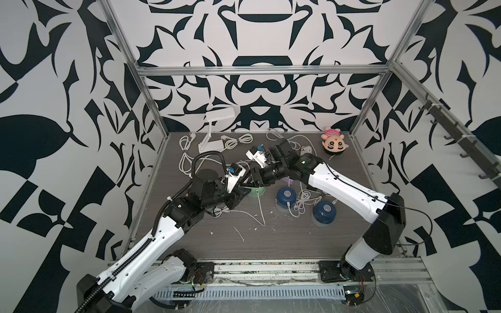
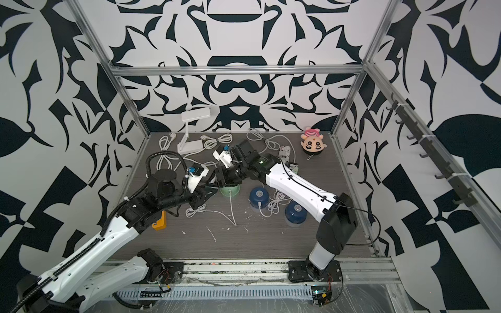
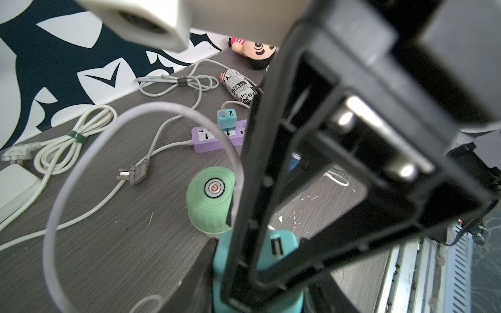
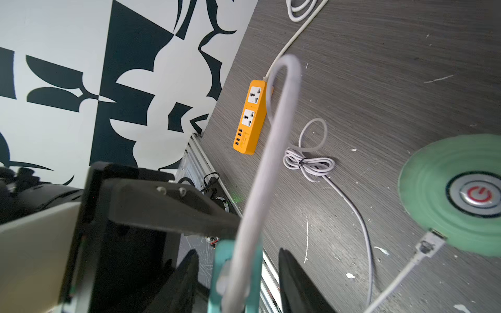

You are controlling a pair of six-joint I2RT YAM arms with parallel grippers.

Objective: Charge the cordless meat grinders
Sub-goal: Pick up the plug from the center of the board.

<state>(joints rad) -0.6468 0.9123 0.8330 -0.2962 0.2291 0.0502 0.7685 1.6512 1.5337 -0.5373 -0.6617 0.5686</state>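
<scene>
**Dark grey wood-grain tabletop** (image 1: 298,244), seen in both top views.

**Landmark:** the mint green domed meat grinder (image 3: 211,197) stands upright near the tabletop's middle. Its round silver top button shows a red power symbol, and a white plug (image 4: 429,245) sits in its lower side wall.

**Arms:** the white-and-black left arm (image 1: 162,235) and right arm (image 1: 349,189) converge directly above the landmark.

**Behind the landmark, toward the back wall:**
- a white folding desk lamp (image 1: 214,130) to the left;
- a pink-and-cream plush toy (image 1: 334,142) in the right corner.

**To the robot's right of the landmark:** the two navy blue domed grinders.
- The nearer navy grinder (image 1: 286,196) stands close by, with a white connector (image 1: 289,203) in its side.
- The farther navy grinder (image 1: 324,211) stands well apart.
- Loose white cord (image 1: 305,202) lies between the two.

**Power strips:**
- An orange power strip (image 4: 250,116) lies to the landmark's left, toward the front edge.
- A lilac power strip (image 3: 217,136) lies behind it and to the right, with a teal plugged-in adapter (image 3: 227,119) on top.

**Hands:**
- The left hand (image 2: 212,190) is clenched on a small teal block-shaped USB charging adapter (image 3: 271,249), held above the landmark.
- The right hand (image 4: 238,260) brackets the same adapter, its jaws apart with a gap visible on either side, grasping nothing.

**Cable:** a thin white cable (image 4: 273,135) rises from the held adapter in a tall loop.
</scene>
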